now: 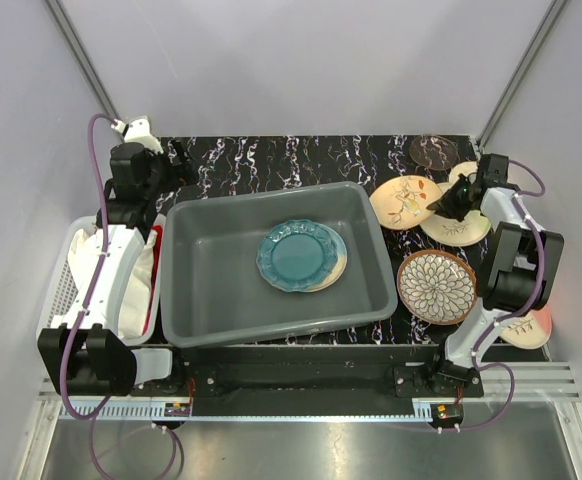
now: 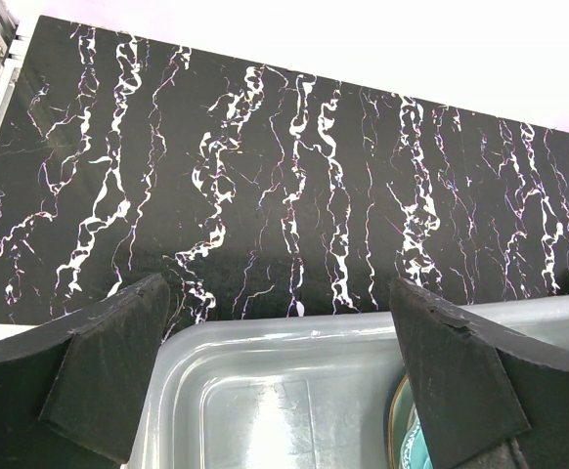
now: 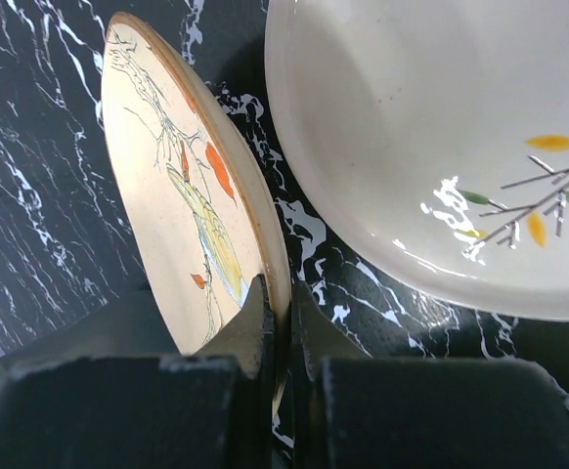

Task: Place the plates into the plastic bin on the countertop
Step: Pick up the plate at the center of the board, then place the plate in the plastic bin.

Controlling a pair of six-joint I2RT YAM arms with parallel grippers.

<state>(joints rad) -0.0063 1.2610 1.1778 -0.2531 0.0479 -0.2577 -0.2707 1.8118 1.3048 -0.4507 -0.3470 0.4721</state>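
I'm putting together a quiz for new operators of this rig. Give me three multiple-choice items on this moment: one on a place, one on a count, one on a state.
1. Where does the teal plate lie?
A) in the grey plastic bin
B) on the countertop
C) in the white basket

2. How many plates show inside the bin?
A) one
B) two
C) four

3. What is the right gripper doing?
A) open over the bin
B) shut on nothing
C) shut on the rim of the peach leaf-sprig plate

Key:
1 A, it rests within the bin's walls.
2 B, the teal one lies on a cream-and-blue plate.
3 C, the wrist view shows both fingers pinching the rim.
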